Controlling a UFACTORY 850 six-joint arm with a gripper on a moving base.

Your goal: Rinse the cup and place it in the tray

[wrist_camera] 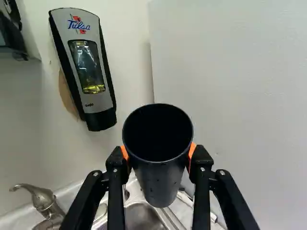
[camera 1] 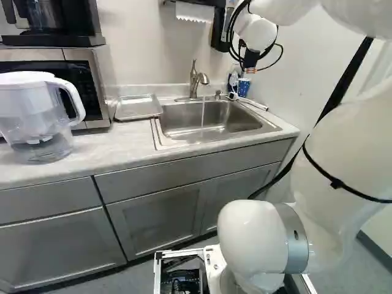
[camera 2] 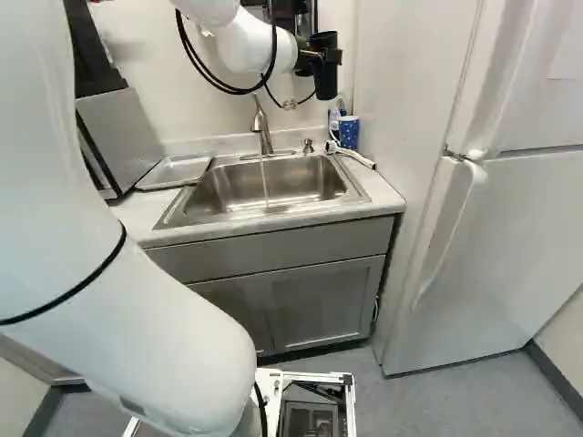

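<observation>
The gripper (camera 2: pixel 311 58) pinches a black cup (camera 2: pixel 325 84) between its orange pads (wrist_camera: pixel 192 152), raised higher than the faucet (camera 2: pixel 261 126). Water runs from the faucet into the steel sink (camera 2: pixel 228 193), and the metal tray (camera 1: pixel 138 108) lies on the countertop (camera 1: pixel 101 150) just beside it.

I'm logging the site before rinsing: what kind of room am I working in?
Probably a small kitchen or break room: a sink set in a countertop with its faucet running, a microwave nearby, and what looks like a refrigerator.
</observation>
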